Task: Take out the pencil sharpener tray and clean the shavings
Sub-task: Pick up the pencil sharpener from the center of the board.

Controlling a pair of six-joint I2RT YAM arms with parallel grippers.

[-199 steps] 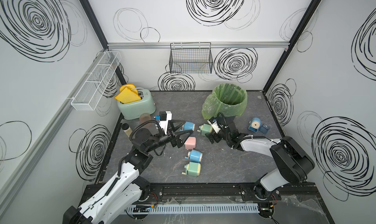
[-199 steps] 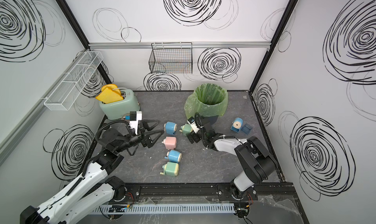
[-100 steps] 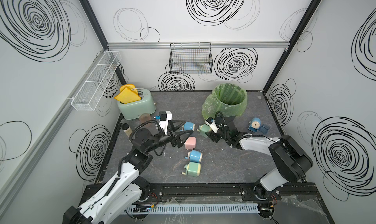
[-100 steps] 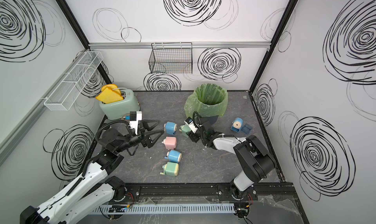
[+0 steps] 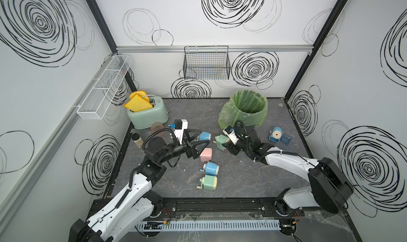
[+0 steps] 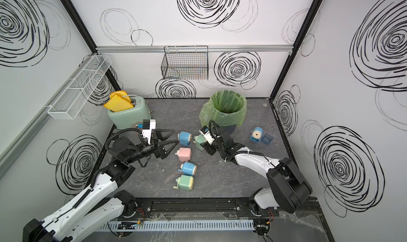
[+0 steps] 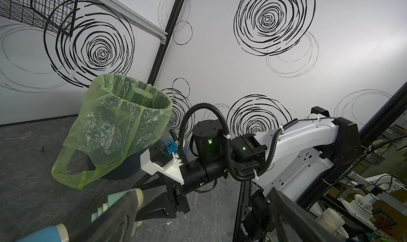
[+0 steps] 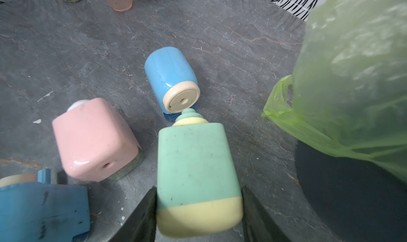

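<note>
Being gripped only near its cream end by the right gripper [image 8: 198, 193], the mint sharpener [image 8: 193, 159] — just beside the lined bin [image 5: 233, 116] — could be twisted loose and shavings spilled from its tray, not discernible here, onto the bench [image 5: 242, 181]; the left gripper [image 5: 203, 137] is held wide open, empty.
</note>
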